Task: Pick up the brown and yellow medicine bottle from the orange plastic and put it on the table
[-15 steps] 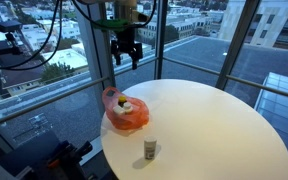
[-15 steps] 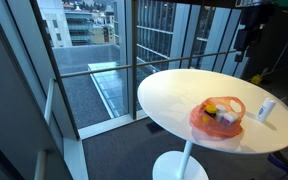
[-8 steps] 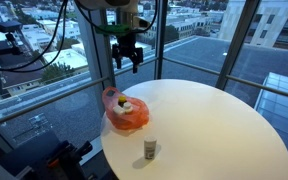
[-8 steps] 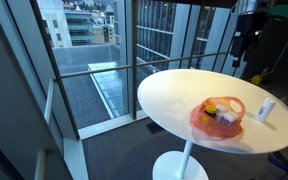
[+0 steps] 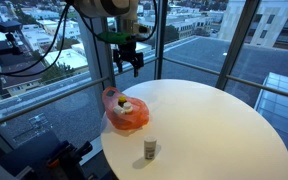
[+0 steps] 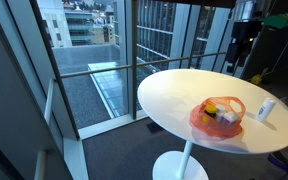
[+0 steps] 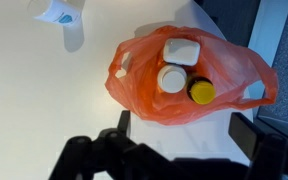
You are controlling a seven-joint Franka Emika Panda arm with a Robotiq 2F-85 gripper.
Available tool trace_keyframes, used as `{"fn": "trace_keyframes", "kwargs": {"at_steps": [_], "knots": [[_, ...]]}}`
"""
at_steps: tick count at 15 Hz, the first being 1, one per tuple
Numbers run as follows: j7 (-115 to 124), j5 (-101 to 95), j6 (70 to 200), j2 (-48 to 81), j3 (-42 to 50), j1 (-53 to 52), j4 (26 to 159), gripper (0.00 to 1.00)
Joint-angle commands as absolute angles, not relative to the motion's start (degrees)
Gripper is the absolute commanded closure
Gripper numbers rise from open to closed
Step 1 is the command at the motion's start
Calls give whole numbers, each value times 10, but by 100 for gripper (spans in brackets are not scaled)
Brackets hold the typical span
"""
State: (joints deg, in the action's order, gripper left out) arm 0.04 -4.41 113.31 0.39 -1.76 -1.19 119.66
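— Where's the brown and yellow medicine bottle (image 7: 201,92)?
— Inside the orange plastic (image 7: 239,68), beside the white bottle (image 7: 172,78). The gripper (image 5: 130,62) hangs high, spread wide, empty; I'd centre it over that bottle before descending.

Orange plastic bag (image 6: 220,121) on round white table (image 6: 174,95), small bottle (image 6: 267,109) nearby, hand (image 6: 238,58) raised above

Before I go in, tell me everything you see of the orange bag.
Thin, crinkled orange plastic bag, lying open on the white table near its edge, handles splayed sideways. Inside: a yellow-capped bottle, a round white cap and a square white lid. The claw hangs above, not touching it.
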Motion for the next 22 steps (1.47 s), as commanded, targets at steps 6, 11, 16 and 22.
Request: {"fn": "trace_keyframes", "kwargs": {"at_steps": [6,11,16,22], "knots": [[-17,-36,1298,20,-21,-21,1287,0],[-49,-31,1378,32,-22,-21,1327,0],[-117,12,1421,61,-28,-18,1333,0],[-169,24,1413,99,-38,-18,1318,0]]}}
